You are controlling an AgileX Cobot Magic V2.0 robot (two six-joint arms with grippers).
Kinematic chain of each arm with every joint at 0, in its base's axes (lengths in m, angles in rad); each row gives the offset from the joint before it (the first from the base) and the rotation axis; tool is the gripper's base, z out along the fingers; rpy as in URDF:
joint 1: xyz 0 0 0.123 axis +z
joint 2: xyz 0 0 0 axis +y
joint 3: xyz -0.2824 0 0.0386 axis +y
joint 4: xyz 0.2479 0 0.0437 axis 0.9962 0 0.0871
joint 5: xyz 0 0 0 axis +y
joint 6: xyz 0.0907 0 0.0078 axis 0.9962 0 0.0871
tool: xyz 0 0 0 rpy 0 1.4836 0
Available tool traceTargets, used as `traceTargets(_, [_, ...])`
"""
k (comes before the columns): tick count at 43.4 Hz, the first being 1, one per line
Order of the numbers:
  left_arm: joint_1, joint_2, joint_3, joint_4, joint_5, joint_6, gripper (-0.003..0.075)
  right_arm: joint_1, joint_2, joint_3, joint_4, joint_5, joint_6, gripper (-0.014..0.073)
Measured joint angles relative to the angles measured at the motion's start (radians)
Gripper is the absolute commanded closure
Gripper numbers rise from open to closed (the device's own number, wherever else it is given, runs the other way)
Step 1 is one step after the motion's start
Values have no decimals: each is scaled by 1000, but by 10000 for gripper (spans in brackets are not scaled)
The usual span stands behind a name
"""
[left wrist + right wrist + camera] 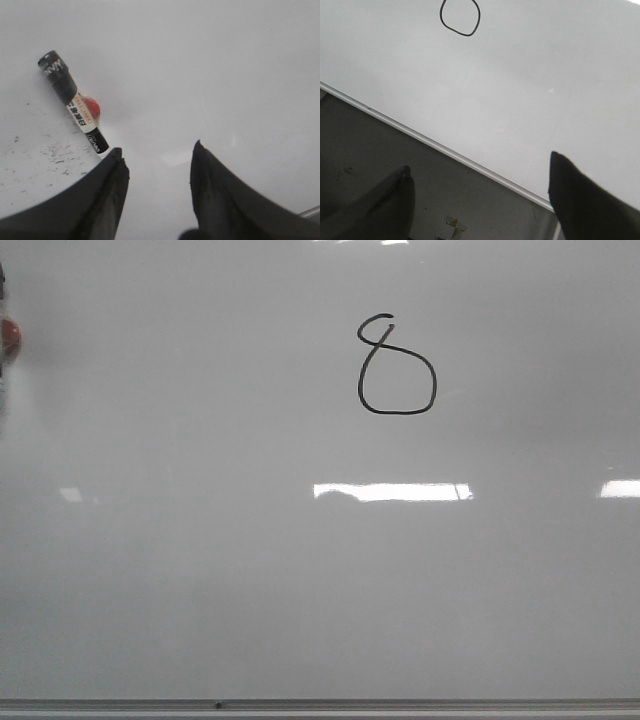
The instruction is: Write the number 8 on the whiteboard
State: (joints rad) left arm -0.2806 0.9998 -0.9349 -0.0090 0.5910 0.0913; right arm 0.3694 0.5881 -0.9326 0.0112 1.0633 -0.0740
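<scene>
Both jaws parted and empty, number 8 (396, 366) drawn on whiteboard (200, 590), marker (74, 103) lying nearby.

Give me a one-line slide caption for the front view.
A hand-drawn number 8 sits upper centre on the whiteboard.

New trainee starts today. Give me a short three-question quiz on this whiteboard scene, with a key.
1. True or false: the number 8 on the whiteboard has a fully closed upper loop.
2. Where does the marker lie? A) in the left gripper B) on the board, ungripped C) in the right gripper
3. Fill in: both grippers are ____.

Key: 1 false; 2 B; 3 open
</scene>
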Motion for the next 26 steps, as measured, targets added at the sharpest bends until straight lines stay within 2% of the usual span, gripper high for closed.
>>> traceTargets(8, [-40,-108,0,-2,79,1,421,0,-63,0,0,26,5,21])
traceTargets(11, [-39,-133,0,-2,98,1,436,0,-77,0,0,28,5,22])
traceTargets(14, [-39,-152,0,-2,103,1,470,0,-85,0,0,28,5,59])
traceTargets(17, [-39,-159,0,-2,104,1,515,0,-87,0,0,28,5,147])
traceTargets(26, [-39,-161,0,-2,107,1,682,0,-87,0,0,28,5,519])
